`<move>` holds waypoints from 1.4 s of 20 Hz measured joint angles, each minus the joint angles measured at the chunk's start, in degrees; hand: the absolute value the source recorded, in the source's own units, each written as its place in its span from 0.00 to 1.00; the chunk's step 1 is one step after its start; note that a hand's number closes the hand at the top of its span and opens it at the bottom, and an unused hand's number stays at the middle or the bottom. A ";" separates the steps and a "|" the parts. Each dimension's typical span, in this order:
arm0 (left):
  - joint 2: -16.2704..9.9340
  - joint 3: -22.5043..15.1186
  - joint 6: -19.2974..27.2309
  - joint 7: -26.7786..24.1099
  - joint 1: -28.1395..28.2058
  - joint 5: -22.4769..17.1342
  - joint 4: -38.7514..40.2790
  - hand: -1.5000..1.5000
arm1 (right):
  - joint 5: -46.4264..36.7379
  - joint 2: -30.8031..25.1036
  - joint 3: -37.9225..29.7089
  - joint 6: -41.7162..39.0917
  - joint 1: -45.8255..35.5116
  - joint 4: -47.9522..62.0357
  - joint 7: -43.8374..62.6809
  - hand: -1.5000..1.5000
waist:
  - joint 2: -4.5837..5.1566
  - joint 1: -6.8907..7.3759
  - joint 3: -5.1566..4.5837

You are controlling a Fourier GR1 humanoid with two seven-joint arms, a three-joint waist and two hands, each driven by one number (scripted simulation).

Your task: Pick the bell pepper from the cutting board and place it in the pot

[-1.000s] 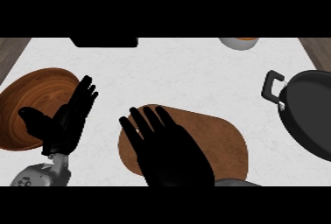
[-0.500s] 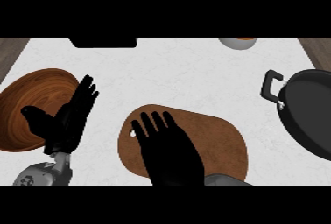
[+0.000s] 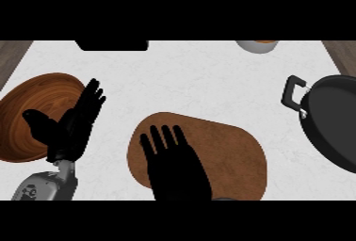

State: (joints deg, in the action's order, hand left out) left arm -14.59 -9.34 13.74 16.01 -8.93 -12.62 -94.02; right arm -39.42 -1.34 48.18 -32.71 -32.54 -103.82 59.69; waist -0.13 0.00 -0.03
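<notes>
A brown oval cutting board point(image 3: 230, 150) lies on the white counter at lower centre. My right hand point(image 3: 173, 164) hovers open over its left part, fingers straight and pointing away from me. No bell pepper shows on the bare part of the board; the hand hides the rest. The black pot point(image 3: 337, 117) with a loop handle sits at the right edge, partly cut off. My left hand point(image 3: 73, 127) rests open at the left, fingers up, overlapping a round wooden bowl point(image 3: 28, 103).
A black object point(image 3: 111, 45) sits at the counter's far edge, left of centre. A small pale bowl point(image 3: 257, 45) shows at the far edge toward the right. White counter lies between board and pot.
My right hand has drawn back toward the lower edge, uncovering more of the cutting board. The left hand has stayed where it was.
</notes>
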 measured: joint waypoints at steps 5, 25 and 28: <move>-0.03 0.69 -0.46 1.38 0.77 0.31 -2.32 0.50 | 0.37 0.29 0.70 1.88 -0.33 0.88 1.08 0.00 | -0.01 0.29 0.00; 2.29 1.46 -1.96 1.95 0.69 2.56 -2.51 0.50 | -2.53 0.50 3.83 7.85 -2.98 19.75 0.05 0.00 | 0.12 0.66 0.00; 2.51 1.91 -2.91 0.88 1.31 2.33 -1.78 0.50 | -2.41 0.50 3.55 8.31 -3.72 22.72 -0.26 0.00 | 0.13 0.63 0.00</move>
State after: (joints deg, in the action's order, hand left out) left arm -12.08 -7.43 10.84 16.89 -7.62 -10.29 -95.80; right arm -41.82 -0.84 51.73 -24.40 -36.26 -81.10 59.43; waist 0.00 0.64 -0.03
